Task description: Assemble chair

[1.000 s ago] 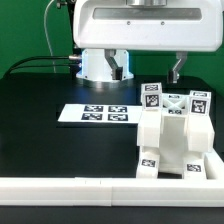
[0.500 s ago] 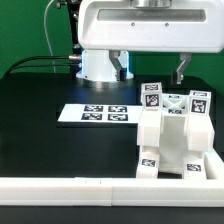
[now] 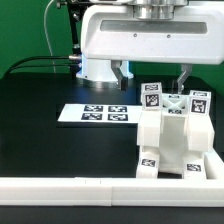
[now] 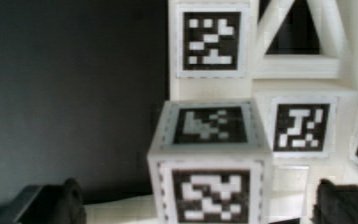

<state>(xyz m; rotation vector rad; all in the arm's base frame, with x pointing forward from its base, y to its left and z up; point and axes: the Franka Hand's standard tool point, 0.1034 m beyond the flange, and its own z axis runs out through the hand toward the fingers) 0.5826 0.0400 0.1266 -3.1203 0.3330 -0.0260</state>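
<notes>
Looking down from my wrist, I see only a part of the chair (image 4: 229, 150): tagged white blocks fill the frame and run off its edges, so its outline and base are cut off there. Two dark blurred shapes at the frame's lower corners are my fingertips (image 4: 51, 203), too soft to show any detail, and a tagged white block shows between them.

My tool (image 3: 152, 73) stands wide open and holds nothing. In the exterior view its two dark fingers hang apart, one toward that view's left and one toward its right just above the chair's (image 3: 172, 135) tagged posts; I cannot tell whether that finger touches a post. My arm (image 3: 150, 35) fills the top of that view and is cut off by the frame, so its upper joints are hidden. It points the tool straight down.

The chair sits on the black table (image 3: 40, 130) at the exterior view's right, close against the long low white rail (image 3: 100, 187) in front. The marker board (image 3: 95, 114) lies flat on the table, apart from the chair.
</notes>
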